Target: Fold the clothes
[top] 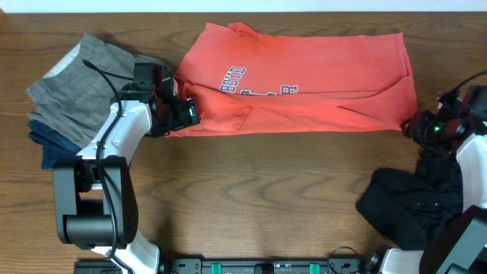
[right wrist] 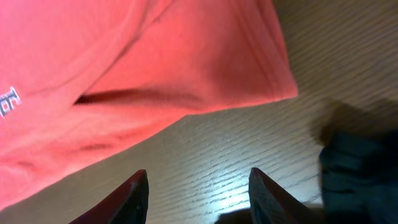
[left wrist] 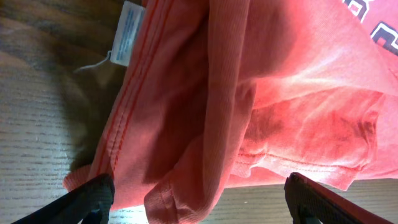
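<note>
The coral-red T-shirt [top: 319, 72] lies folded lengthwise across the far middle of the table, lettering up. My left gripper [top: 186, 113] is at its left end. In the left wrist view its jaws [left wrist: 199, 202] are wide open, with a hanging fold of the shirt [left wrist: 249, 93] between the fingertips but not pinched. A white label [left wrist: 126, 34] shows on the shirt. My right gripper [top: 413, 125] is just off the shirt's near right corner. In the right wrist view it [right wrist: 199, 190] is open over bare wood, a little short of the shirt's corner [right wrist: 186, 68].
A grey garment [top: 80, 80] lies folded at the far left on top of a navy one [top: 47, 148]. A crumpled black garment [top: 407, 205] lies at the near right beside the right arm and shows in the right wrist view [right wrist: 360, 168]. The wood table [top: 259, 190] shows in front.
</note>
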Available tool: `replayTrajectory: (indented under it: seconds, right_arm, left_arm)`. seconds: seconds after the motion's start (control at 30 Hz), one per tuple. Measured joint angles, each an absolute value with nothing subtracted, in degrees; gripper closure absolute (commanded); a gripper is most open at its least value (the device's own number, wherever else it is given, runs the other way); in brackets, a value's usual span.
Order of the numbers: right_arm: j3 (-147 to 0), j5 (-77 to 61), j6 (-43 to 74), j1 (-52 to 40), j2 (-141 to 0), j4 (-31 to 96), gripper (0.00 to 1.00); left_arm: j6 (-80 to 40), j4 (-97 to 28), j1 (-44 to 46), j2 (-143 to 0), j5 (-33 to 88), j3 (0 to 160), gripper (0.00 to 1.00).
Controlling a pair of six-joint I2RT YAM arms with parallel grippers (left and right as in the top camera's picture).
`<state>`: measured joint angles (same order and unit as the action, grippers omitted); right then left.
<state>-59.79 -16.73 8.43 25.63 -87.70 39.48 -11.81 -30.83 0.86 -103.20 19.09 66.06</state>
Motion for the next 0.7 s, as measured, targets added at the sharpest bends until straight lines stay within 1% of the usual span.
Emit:
replayTrajectory:
  seconds: [0.13, 0.3, 0.53, 0.6, 0.63, 0.67, 0.7]
  right_arm:
    - [-59.18, -15.64, 8.23, 24.62, -87.7, 39.57, 0.49]
    - [-59.13, -15.0, 8.21, 24.6, -87.7, 39.64, 0.49]
    - [-59.13, -14.72, 8.19, 24.6, -87.7, 40.05, 0.49]
    - [-59.13, -14.68, 8.1, 24.6, -87.7, 40.32, 0.49]
    - [-59.13, -14.66, 8.05, 24.6, -87.7, 40.45, 0.49]
    - [-59.13, -14.61, 8.03, 24.6, -87.7, 40.49, 0.49]
    - [-59.13, -14.57, 8.03, 24.6, -87.7, 40.47, 0.49]
  left_arm:
    - [-11.81, -30.63, 0.86, -103.2, 19.09, 66.06, 0.15]
    - [-11.81, -30.2, 0.86, -103.2, 18.59, 65.12, 0.16]
    - [-11.86, -26.24, 0.89, -103.2, 15.49, 60.42, 0.16]
    - [-12.21, -26.04, 0.89, -103.2, 15.2, 60.4, 0.21]
    - [-12.29, -26.04, 0.89, -103.2, 14.98, 60.38, 0.27]
    - [-12.34, -26.02, 0.86, -103.2, 14.81, 60.36, 0.37]
    - [-12.75, -26.09, 0.86, -103.2, 14.55, 60.34, 0.56]
